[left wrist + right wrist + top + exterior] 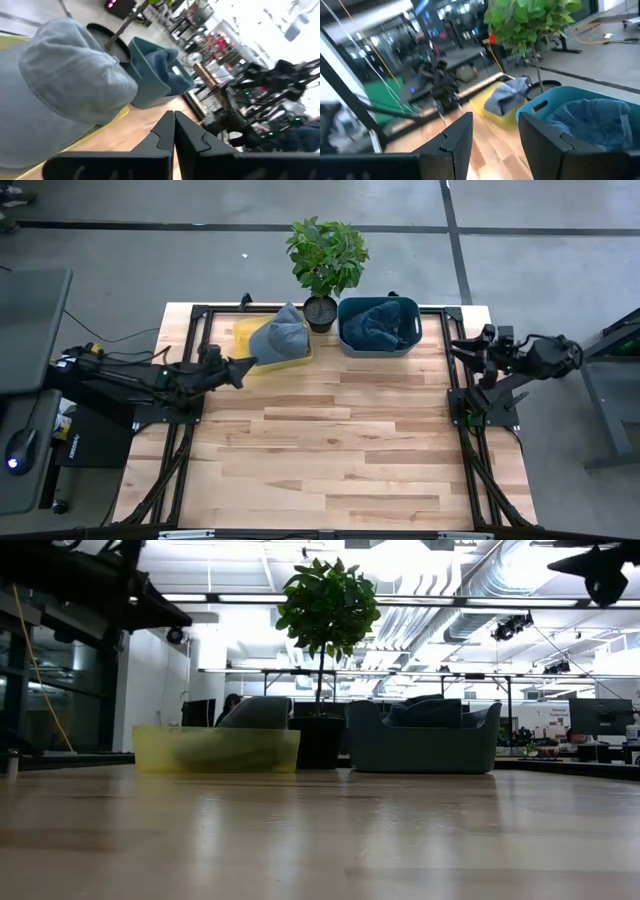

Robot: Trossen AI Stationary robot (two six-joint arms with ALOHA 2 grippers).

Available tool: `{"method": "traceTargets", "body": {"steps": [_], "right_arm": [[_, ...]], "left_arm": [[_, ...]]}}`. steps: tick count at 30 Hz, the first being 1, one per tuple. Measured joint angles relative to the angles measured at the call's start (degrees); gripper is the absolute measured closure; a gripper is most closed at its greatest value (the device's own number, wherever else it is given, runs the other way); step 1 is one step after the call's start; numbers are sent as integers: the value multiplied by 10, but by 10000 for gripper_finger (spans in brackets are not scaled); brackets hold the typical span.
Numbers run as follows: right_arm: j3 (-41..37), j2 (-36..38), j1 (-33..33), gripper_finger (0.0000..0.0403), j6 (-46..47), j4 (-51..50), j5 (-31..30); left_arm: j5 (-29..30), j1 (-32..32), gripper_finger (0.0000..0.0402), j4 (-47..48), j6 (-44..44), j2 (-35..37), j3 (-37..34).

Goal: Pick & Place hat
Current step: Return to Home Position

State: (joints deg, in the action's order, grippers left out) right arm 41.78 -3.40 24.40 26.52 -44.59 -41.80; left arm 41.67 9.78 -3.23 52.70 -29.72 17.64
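High view gives you the whole layout: the wooden tabletop carries 2 bins along its far edge with a potted plant standing between them. The yellow bin sits to the plant's left, and the gray cap lies in it, heaped above the rim with its crown toward the plant. The blue bin sits to the plant's right, and the blue cap is bundled down inside its walls.

Your left end effector is just beside the yellow bin's left front corner, pointing toward it, apart from both bin and cap. From the left wrist view you can see its 2 fingers pressed together with no gap and nothing between them.

Your right end effector is at the tabletop's right edge, near the blue bin's right side, aimed inward across the wood. The right wrist view shows its 2 fingers spread well apart and empty, with the blue bin and the cap in it just ahead.

Low view shows you both bins resting flat on the wood, with both arms up at the upper corners, clear of the surface.
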Motion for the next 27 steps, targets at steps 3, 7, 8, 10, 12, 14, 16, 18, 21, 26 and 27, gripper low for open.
{"method": "traceTargets", "body": {"steps": [3, 7, 8, 10, 12, 14, 16, 18, 21, 26, 27], "right_arm": [[-23, 31, 0, 249, -6, 21, -10], [-20, 18, -1, 249, 1, 7, -14], [-25, 18, 0, 249, 1, 4, -13], [-35, 23, 0, 249, 7, 5, -8], [-42, 29, 0, 249, 9, 32, -9], [-58, 31, 0, 249, 4, 54, 3], [-70, 29, 0, 249, -7, 97, 11], [-87, 29, 0, 249, -18, 142, 23], [-115, 30, 0, 249, -26, 192, 42], [-154, 30, 0, 249, -10, 230, 60], [-160, 31, 0, 249, -11, 242, 63]], "left_arm": [[-2, 0, 401, 8, -21, 45, -18], [-8, 0, 401, -3, -29, 108, -52], [-11, 0, 401, -4, -29, 123, -62], [-15, 0, 401, -10, -24, 145, -85], [-22, 0, 401, -27, -31, 165, -102], [-27, 0, 401, -46, -53, 182, -114], [-41, 0, 401, -63, -84, 192, -123], [-62, 0, 401, -74, -127, 200, -134], [-77, 0, 401, -98, -202, 204, -144], [-79, 0, 401, -100, -304, 203, -149], [-81, 0, 401, -100, -316, 203, -149]]}}
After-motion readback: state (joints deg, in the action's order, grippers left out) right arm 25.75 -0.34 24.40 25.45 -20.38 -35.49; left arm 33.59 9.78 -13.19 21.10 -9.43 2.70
